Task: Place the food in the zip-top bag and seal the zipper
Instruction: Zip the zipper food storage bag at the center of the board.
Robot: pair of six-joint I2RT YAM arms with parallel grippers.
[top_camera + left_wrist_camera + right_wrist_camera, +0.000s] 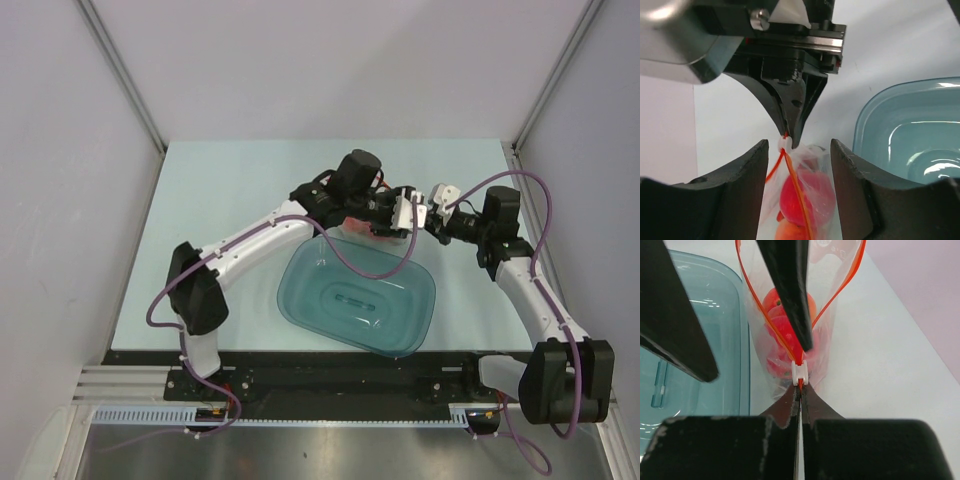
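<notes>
- The right gripper (800, 390) is clamped shut on the end of the zipper (801, 200), at the lower centre of its own wrist view. The white slider (799, 372) sits just above its tips.
- The left gripper (799, 145) has its jaws well apart with the bag (826, 352) between or beside them, gripping nothing that I can see.
- The bag hangs at the centre of the overhead view, just above the blue tub (300, 290). Toy food (774, 302) sits in its bottom, and the mouth gapes in a wide loop.
- Risk: one left finger seems to lie across the open mouth. If it is in there when the slider runs, the seal jams against it.
- Risk: nothing clearly anchors the far end, so a pull could drag the whole bag along without closing it.
- Risk: the thin strip could slip from the right pinch, dropping the bag onto the table (230, 180) and spilling the food.
- Hard to make out: whether that finger is inside the mouth or above it.
- Hidden: the far end of the zipper runs off the top of the right wrist view, and the arms cover most of the bag from overhead. Only red and orange pieces show, so the count is unclear.
</notes>
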